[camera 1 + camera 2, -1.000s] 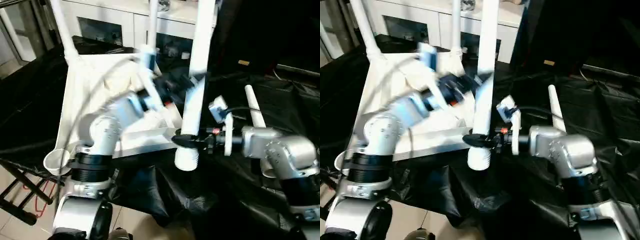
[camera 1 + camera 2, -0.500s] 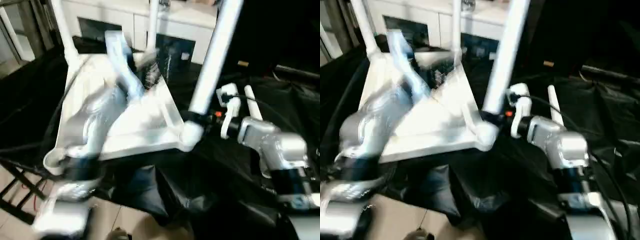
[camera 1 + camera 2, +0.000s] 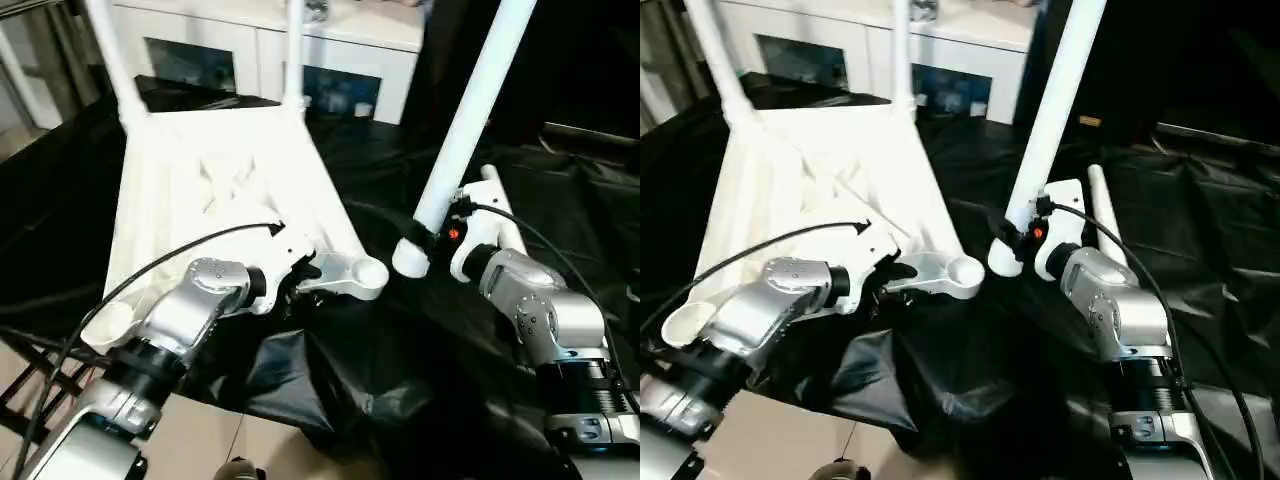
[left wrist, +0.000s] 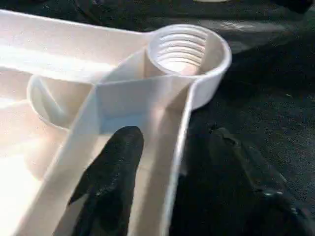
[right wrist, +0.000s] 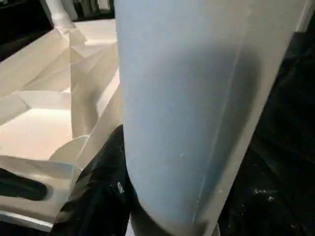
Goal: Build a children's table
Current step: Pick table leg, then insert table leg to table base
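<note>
1. Head-camera view first: the children's table top (image 3: 215, 190) lies upside down, ribbed underside up, on the black-draped work table (image 3: 560, 190), and it fills the spread from 9 to 12 o'clock.
2. Two legs are already standing in the far corners, one leg (image 3: 105, 55) at 11 o'clock and a second leg (image 3: 294, 50) at 12, both cut off by the upper edge.
3. Near corner socket (image 3: 366, 272) sits empty at centre, threads showing inside (the left wrist view looks right down into it (image 4: 186, 49)).
4. Left gripper (image 3: 298, 280) is clamped over the top's near rim just beside that socket; one black finger (image 4: 110, 182) lies inside on the white rib, the other is outside the wall against the dark cloth and hard to make out.
5. Right gripper (image 3: 432, 236) is closed on a third leg (image 3: 465, 130), which leans from 1 o'clock down toward centre, its lower end close beside the empty socket and not in it.
6. A fourth leg (image 3: 503, 222) lies on the cloth at 3 o'clock, partly hidden behind the right arm.
7. Behind, at 12 o'clock, a white cabinet (image 3: 350, 40) with glass doors.
8. A black cable (image 3: 180, 255) loops across the tabletop over the left forearm.
9. Right wrist view: the held leg blocks about half the view, one dark finger (image 5: 101, 191) pressed beside it.
</note>
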Controlling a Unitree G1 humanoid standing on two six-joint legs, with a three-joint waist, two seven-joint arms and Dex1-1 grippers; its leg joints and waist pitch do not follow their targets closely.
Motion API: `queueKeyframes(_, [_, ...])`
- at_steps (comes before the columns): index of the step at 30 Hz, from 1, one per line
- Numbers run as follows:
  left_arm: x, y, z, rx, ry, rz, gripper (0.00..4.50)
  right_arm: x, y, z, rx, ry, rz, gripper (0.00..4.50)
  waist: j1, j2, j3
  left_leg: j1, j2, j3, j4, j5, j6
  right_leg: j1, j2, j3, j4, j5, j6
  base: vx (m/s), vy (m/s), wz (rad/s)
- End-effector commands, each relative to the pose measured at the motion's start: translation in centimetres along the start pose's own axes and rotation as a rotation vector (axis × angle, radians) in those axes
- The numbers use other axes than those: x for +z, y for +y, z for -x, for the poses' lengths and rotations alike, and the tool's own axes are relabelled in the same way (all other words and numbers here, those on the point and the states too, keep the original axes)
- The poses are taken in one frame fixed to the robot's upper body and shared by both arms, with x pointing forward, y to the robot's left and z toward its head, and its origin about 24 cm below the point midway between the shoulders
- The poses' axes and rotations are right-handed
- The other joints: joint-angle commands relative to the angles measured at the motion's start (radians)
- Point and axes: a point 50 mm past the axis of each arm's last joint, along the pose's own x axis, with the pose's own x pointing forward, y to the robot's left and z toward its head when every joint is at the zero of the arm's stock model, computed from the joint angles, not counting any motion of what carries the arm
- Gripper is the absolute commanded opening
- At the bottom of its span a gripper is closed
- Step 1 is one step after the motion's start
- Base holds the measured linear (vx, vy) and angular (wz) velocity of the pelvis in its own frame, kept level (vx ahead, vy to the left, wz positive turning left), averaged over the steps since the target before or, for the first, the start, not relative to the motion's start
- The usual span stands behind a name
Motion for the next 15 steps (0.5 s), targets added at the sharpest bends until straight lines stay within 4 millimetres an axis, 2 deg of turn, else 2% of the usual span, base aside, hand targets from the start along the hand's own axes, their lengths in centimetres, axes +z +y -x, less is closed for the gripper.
queueKeyframes(1, [0.5,0.4,0.0,0.006,-0.004,-0.025,2.18,0.6,0.2,0.2,0.010,-0.030,0.029,1.88,-0.002,0.018,-0.075,0.029,0.027,-0.008,-0.074,-0.209,-0.064,0.045,-0.048,0.022,-0.070,-0.083,-0.190,0.000,0.000,0.00])
queueKeyframes(2, [0.4,0.4,0.0,-0.003,-0.001,-0.026,2.10,0.5,0.2,0.2,0.009,-0.029,0.031,1.88,-0.003,0.024,-0.075,0.028,0.027,-0.009,-0.074,-0.205,-0.064,0.045,-0.049,0.023,-0.067,-0.068,-0.197,0.000,0.000,0.00])
queueKeyframes(4, [0.2,0.4,0.1,-0.026,0.005,-0.027,1.97,0.5,0.3,0.2,0.009,-0.030,0.033,1.88,-0.003,0.019,-0.076,0.028,0.026,-0.006,-0.072,-0.198,-0.057,0.046,-0.048,0.023,-0.068,-0.056,-0.206,0.000,0.000,0.00])
queueKeyframes(5, [0.1,0.4,0.2,-0.037,0.006,-0.026,1.79,0.5,0.3,0.3,0.011,-0.030,0.034,1.88,-0.003,0.025,-0.076,0.028,0.027,-0.007,-0.072,-0.193,-0.053,0.046,-0.048,0.023,-0.068,-0.046,-0.211,0.000,0.000,0.00])
queueKeyframes(8, [-0.4,0.5,0.3,-0.058,0.020,-0.029,1.65,0.5,0.4,0.3,0.015,-0.030,0.036,1.88,-0.003,0.024,-0.075,0.026,0.026,-0.005,-0.071,-0.185,-0.042,0.047,-0.049,0.024,-0.067,-0.047,-0.220,0.000,0.000,0.00])
queueKeyframes(15, [-1.1,0.7,0.6,-0.057,0.047,-0.029,1.16,0.9,1.1,0.2,0.071,-0.036,0.039,1.88,-0.003,0.030,-0.074,0.029,0.029,-0.006,-0.074,-0.215,-0.043,0.044,-0.051,0.024,-0.071,-0.099,-0.213,0.000,0.000,0.00])
